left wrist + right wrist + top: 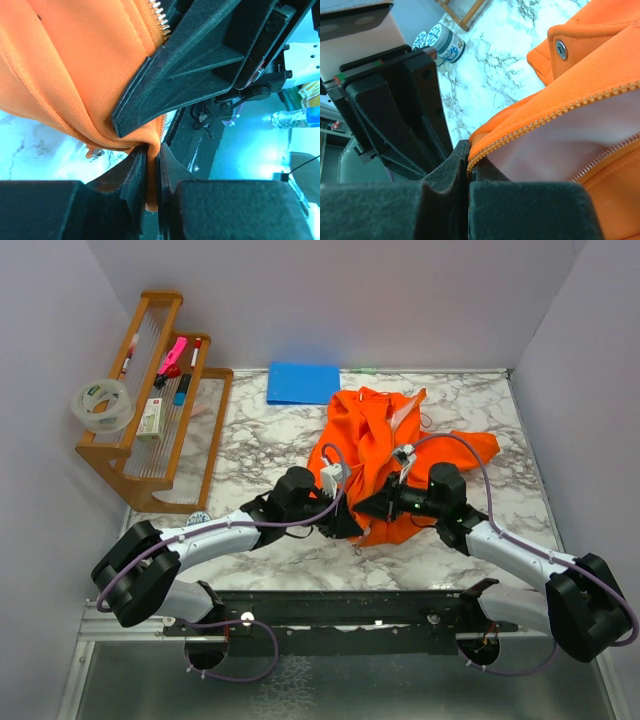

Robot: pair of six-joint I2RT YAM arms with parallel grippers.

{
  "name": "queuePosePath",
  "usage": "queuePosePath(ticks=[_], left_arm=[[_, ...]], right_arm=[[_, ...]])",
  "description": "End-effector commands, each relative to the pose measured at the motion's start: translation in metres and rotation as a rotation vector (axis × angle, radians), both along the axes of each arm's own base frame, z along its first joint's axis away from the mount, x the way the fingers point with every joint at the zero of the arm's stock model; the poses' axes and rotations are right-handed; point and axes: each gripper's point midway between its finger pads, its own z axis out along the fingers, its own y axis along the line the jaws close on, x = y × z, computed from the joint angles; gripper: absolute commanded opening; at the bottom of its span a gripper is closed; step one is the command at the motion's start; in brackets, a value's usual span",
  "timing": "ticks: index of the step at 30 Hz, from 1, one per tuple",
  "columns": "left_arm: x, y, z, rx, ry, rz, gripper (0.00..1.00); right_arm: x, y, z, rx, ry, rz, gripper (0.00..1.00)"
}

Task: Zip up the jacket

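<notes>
Gripping jacket (375, 435) hem at its 6 o'clock end, mid surface (250, 430): left end effector (150, 157) closed on orange fabric, right end effector (468, 150) clamped shut on zipper tape (555, 114). Prob. soft, light, floppy cloth; best held by zip's bottom ends, w/ fabric taut

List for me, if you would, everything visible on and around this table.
jacket: 1, orange with pale lining, mid-table, zipper open
blue rectangle: 1, blue, far edge of the table, behind the jacket
wooden rack: 1, brown, far left
tape roll: 1, clear, at the rack's left side
tins: 2, white and blue, near the rack
table: 1, white marble
left gripper: 1, black, shut on jacket fabric
right gripper: 1, black, shut on the jacket's zipper edge
</notes>
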Motion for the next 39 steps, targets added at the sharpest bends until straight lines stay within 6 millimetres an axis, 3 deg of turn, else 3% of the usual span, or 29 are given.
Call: queuePosePath(ticks=[1,5,6,12,22,30,39], left_arm=[[-0.008,-0.003,0.002,-0.027,-0.003,-0.065,0.27],[-0.007,-0.001,0.002,-0.011,-0.017,-0.068,0.59],[-0.006,0.0,0.002,-0.001,-0.021,-0.066,0.6],[-0.004,0.008,0.001,0.035,-0.021,-0.062,0.6],[0.001,0.002,-0.002,0.02,0.0,-0.042,0.59],[0.008,-0.002,-0.003,0.01,0.012,-0.008,0.68],[0.014,0.001,-0.007,0.02,0.014,0.059,0.66]], right_arm=[[-0.003,0.008,0.024,0.036,-0.077,0.067,0.0],[-0.004,0.007,0.022,0.012,-0.084,0.074,0.0],[-0.004,0.007,0.021,0.008,-0.085,0.077,0.01],[-0.006,0.005,0.021,-0.016,-0.105,0.094,0.01],[-0.004,0.006,0.022,-0.006,-0.087,0.083,0.0],[-0.004,0.007,0.021,0.019,-0.051,0.059,0.0],[0.001,0.005,0.022,0.049,0.014,-0.009,0.01]])
